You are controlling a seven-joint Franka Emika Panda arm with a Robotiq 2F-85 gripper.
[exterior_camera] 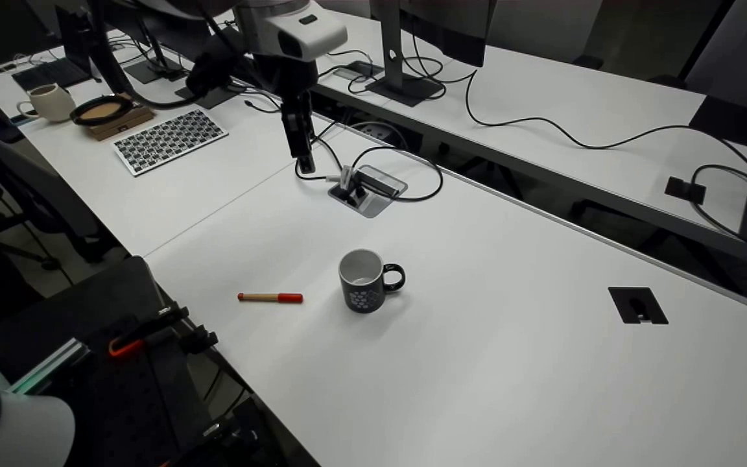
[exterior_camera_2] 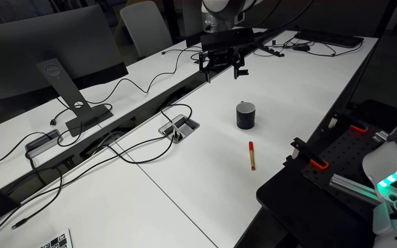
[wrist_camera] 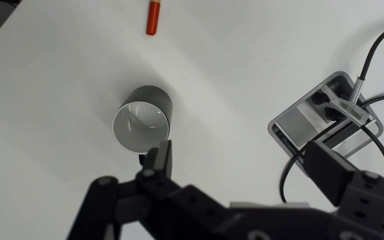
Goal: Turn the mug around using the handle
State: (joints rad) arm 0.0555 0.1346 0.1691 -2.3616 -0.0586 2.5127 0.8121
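1. Standing upright on the counter (exterior_camera: pixel 516 363), the mug (exterior_camera: pixel 355 285) is dark grey-black outside and cylindrical, with a lighter grey inside and a pale rim.
2. In an exterior view, its near side carries a patch of small pale shapes (exterior_camera: pixel 365 299), low on the wall and too small to make out.
3. The handle (exterior_camera: pixel 402 277) is one dark loop in the mug's own colour; in an exterior view it sticks out to the right.
4. In an exterior view, the mug (exterior_camera_2: pixel 245 119) hides most of the handle, and just a dark bit (exterior_camera_2: pixel 242 102) shows past the far edge of the rim.
5. The tool (exterior_camera_2: pixel 222 79) hangs above the counter, well apart from the mug in both exterior views, its two fingers (wrist_camera: pixel 325 170) spread wide.
6. In the wrist view, the mug's inside looks glossy, with thin bright reflections; a finger covers most of the handle, leaving a short dark piece visible beside the rim.
7. The pen (exterior_camera: pixel 260 297), tan with red ends, lies flat near the mug, left of it in an exterior view.
8. Beyond the mug in an exterior view, a socket box (exterior_camera: pixel 379 202) is set into the counter, with black cables (wrist_camera: pixel 368 60) at it.
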